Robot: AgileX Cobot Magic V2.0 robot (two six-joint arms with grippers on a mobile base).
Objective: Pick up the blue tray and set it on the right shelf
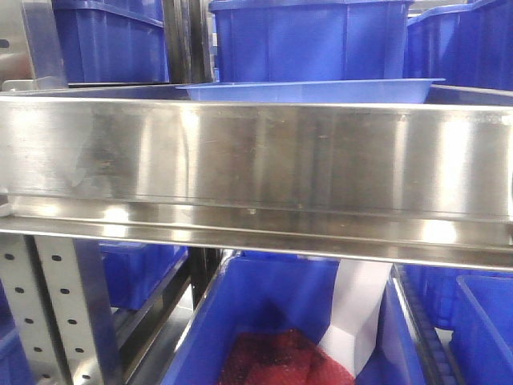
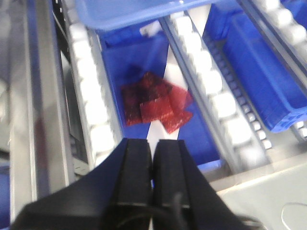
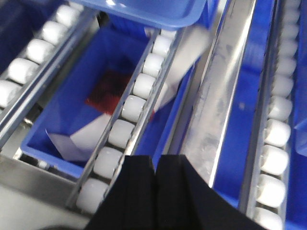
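Blue tray [image 1: 313, 90] sits on the right shelf [image 1: 256, 160], just behind the wide brushed-steel front rail; only its rim and shallow sloped wall show above the rail in the front view. From the wrist views the tray's near edge [image 2: 129, 12] rests across white roller tracks [image 2: 91, 100], at the top of frame. Dark-blue storage bins [image 1: 309, 40] stand behind the tray on the same level. Below the rollers, a deeper blue bin [image 2: 144, 72] holds red translucent squares [image 2: 153, 103] and a strip of white paper [image 1: 357, 309]; same bin visible under the rail in the front view. Perforated metal upright [image 1: 48, 313] at lower left. Left gripper [image 2: 152, 160]: black fingers pressed together, nothing between them, well short of the tray. Right gripper [image 3: 154, 179]: fingers likewise closed against each other, holding nothing, hanging over the roller track [image 3: 134, 100] near the shelf's front edge, apart from the tray [image 3: 148, 12].
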